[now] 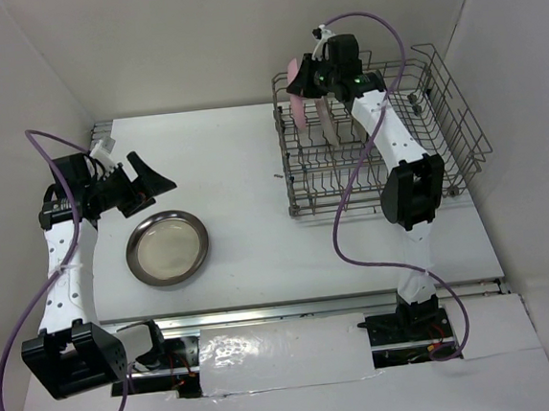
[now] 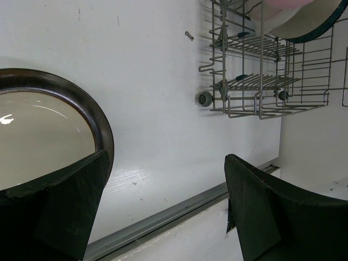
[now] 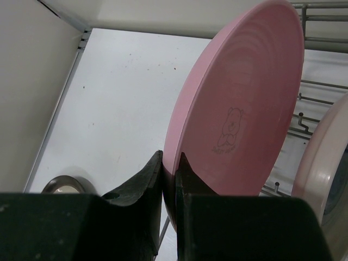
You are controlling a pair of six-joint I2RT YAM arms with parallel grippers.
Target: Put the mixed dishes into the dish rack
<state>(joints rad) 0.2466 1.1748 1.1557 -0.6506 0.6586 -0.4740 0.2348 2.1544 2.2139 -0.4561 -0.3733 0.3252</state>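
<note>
**One held, one lying flat**

Nearest, the brown-rimmed plate (image 1: pixel 168 247) lies flat on the table (image 1: pixel 232 161), the left jaws hovering beside it, spread wide. Farther back the right jaws clamp the pink plate (image 3: pixel 239 109) by its rim, upright at the far-left corner of the dish rack (image 1: pixel 454 118) — its lower edge hidden.

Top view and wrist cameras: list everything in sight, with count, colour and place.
dish rack: one, grey wire, far right of the table.
pink plate: one, pink, held on edge at the rack's far left corner.
cream plate: one, cream, upright beside the pink plate.
teal-rimmed plate: one, standing in the rack.
brown-rimmed plate: one, cream, flat on the table, left.
table: one, white.
left gripper: black, open, by the brown-rimmed plate.
right gripper: black, shut on the pink plate.
</note>
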